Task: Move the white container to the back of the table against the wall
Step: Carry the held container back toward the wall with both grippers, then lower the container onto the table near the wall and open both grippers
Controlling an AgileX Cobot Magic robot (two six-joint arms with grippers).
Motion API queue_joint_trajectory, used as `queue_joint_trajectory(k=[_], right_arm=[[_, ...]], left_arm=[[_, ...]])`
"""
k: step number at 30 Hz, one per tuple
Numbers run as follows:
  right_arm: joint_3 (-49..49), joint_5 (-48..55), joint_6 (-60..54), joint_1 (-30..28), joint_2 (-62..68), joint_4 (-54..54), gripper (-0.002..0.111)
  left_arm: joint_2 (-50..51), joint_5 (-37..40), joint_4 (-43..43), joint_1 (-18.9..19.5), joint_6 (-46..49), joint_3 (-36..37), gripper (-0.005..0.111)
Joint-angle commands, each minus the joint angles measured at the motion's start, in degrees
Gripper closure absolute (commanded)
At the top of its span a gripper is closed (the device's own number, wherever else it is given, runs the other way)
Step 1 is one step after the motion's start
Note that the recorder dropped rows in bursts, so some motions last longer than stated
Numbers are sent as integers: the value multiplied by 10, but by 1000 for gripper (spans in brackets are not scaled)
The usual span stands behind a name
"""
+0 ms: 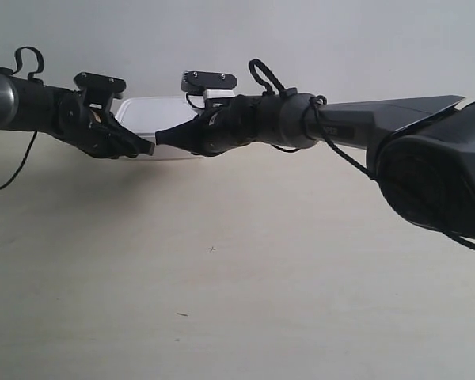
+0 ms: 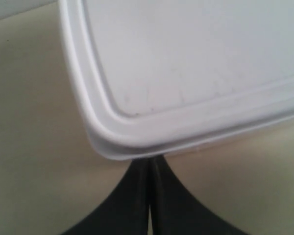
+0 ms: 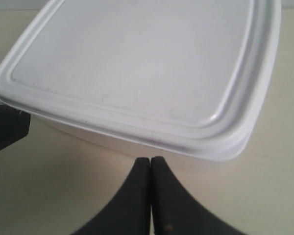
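The white container (image 1: 154, 112) lies on the table (image 1: 245, 301) close to the wall (image 1: 340, 39), partly hidden behind both arms. In the left wrist view its lid (image 2: 196, 63) covers the upper right of the frame, and my left gripper (image 2: 150, 159) is shut, its tips meeting the rim at a rounded corner. My right gripper (image 3: 151, 159) is shut too, its tips just short of the container (image 3: 137, 73) side wall, empty. The gripper of the arm at the exterior view's left (image 1: 149, 148) and that of the arm at the exterior view's right (image 1: 161, 137) almost meet in front of the box.
The other black gripper (image 3: 5, 128) shows at the edge of the right wrist view, beside the container's corner. A bulky black arm housing (image 1: 435, 174) fills the exterior view's right side. Tiny dark specks (image 1: 212, 249) dot the tabletop.
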Motion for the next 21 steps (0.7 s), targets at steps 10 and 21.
queue_joint_trajectory(k=[10, 21], right_arm=[[-4, 24, 2, -2, -2, -7, 108], [-4, 133, 0, -2, -47, -105, 108]], left_arm=[[3, 19, 1, -3, -2, -18, 107], [11, -20, 1, -33, 1, -18, 107]])
